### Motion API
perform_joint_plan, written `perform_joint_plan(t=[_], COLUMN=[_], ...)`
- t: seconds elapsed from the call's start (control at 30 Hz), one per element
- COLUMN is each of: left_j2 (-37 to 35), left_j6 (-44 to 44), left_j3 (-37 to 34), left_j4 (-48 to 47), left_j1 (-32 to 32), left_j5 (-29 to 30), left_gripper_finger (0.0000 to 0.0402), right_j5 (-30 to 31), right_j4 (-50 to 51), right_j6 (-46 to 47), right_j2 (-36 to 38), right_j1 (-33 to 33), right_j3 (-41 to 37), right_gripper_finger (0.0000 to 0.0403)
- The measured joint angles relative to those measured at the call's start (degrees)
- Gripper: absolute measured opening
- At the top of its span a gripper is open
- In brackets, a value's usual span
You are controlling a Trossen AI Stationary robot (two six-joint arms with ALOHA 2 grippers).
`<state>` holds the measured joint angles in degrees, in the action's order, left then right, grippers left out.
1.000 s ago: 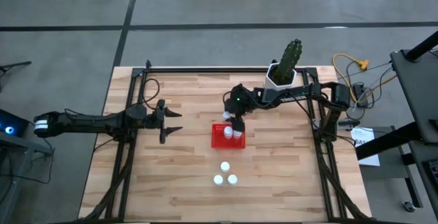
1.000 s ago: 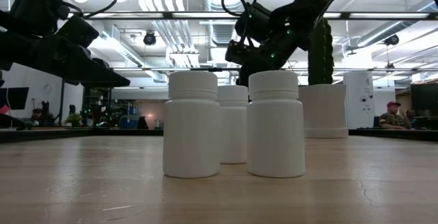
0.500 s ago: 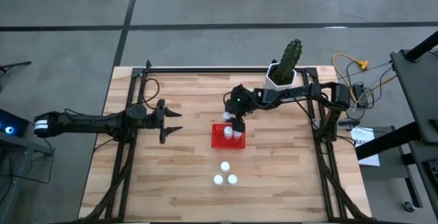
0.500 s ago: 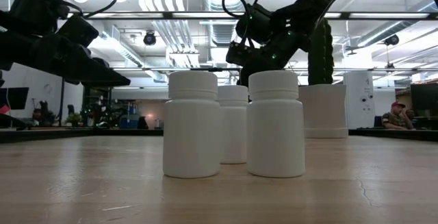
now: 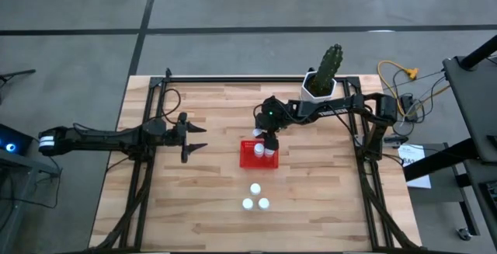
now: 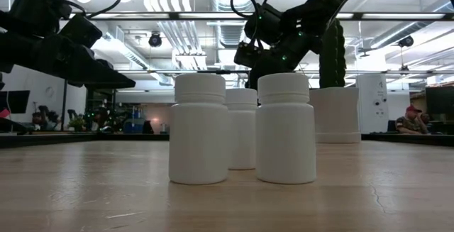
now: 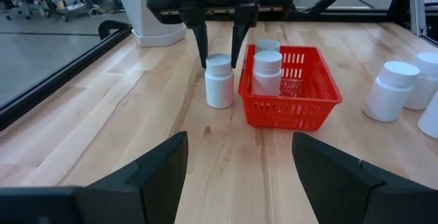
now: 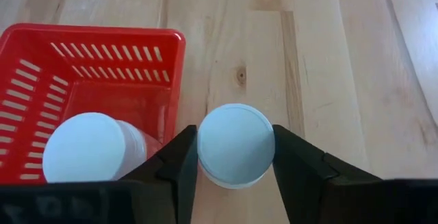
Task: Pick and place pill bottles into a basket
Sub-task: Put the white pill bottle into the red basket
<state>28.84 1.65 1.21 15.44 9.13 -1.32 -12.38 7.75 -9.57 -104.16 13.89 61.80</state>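
Observation:
A red basket (image 5: 250, 159) stands mid-table and holds two white pill bottles (image 7: 267, 70). A third bottle (image 7: 219, 81) stands on the table against the basket's far side. My right gripper (image 5: 269, 140) is above it, pointing down, shut on its cap. Three more bottles (image 5: 255, 198) stand together toward the near edge; in the low view (image 6: 199, 129) they fill the foreground. My left gripper (image 5: 198, 137) is open and empty, clear of the table left of the basket. My right gripper pinches the bottle's round white cap (image 8: 236, 144) between its two fingers (image 7: 203, 46), one on each side of the cap. The fingers come from above, pointing down. The bottle stands upright with its base on the table (image 7: 220, 105), just outside the basket's far wall.
A white pot with a green cactus (image 5: 320, 81) stands at the far edge, right of the basket. Black frame rails (image 5: 147, 168) run along the table's left and right sides. Bare wood lies between my left gripper and the basket.

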Motion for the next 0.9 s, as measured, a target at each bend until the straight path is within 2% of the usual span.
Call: perform_joint_plan(t=[0.4,0.9], left_j2=[0.00,0.00], left_j6=[0.00,0.00], left_j3=[0.00,0.00], left_j4=[0.02,-0.02], left_j1=[0.00,0.00], left_j5=[0.00,0.00], left_gripper_finger=[0.0244,0.0244], right_j5=[0.52,0.50], right_j4=[0.91,10.24], right_j6=[-1.61,-4.78], right_j2=[0.00,0.00], right_j1=[0.77,1.17], right_j3=[1.99,9.93], right_gripper_finger=[0.0143,0.0143])
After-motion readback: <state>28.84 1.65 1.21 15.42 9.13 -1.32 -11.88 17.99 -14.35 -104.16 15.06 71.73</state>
